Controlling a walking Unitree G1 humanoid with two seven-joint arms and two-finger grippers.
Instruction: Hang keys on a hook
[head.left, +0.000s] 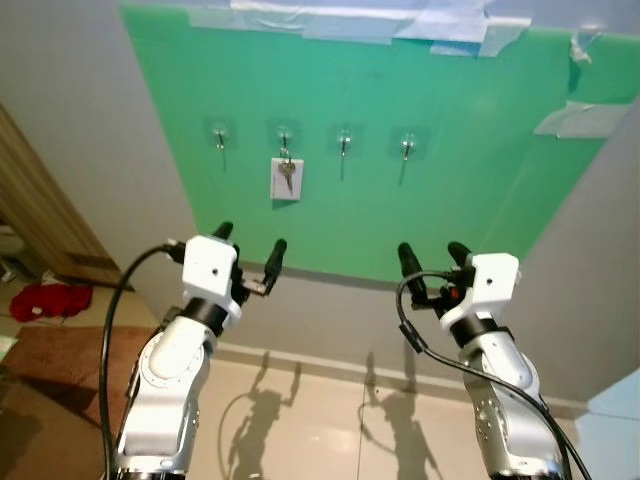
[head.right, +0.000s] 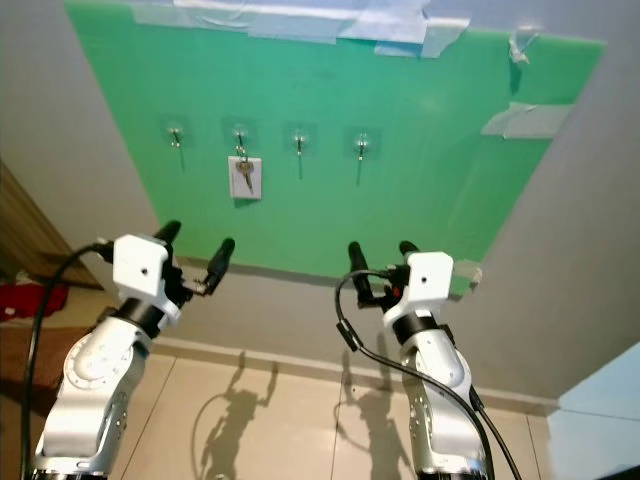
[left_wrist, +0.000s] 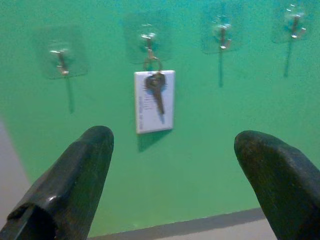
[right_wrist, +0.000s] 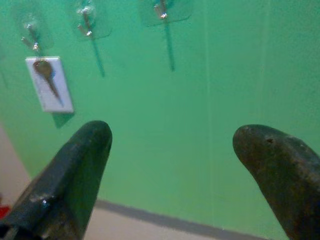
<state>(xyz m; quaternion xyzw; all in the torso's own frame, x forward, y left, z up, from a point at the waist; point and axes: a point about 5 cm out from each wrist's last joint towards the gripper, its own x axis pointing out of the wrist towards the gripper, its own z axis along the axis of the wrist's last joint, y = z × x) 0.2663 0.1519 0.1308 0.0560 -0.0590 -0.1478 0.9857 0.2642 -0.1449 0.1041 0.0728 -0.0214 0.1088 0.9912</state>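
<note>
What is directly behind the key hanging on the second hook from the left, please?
A white tag hangs behind the key, flat against the green board. The key covers part of its faint print, and the tag hides the board behind it.

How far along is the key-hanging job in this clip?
It looks done: the key with its white tag hangs from the second hook on the green board. Nothing is in hand; the left pincer and right pincer are open, short of the board. Nothing visible is left.
</note>
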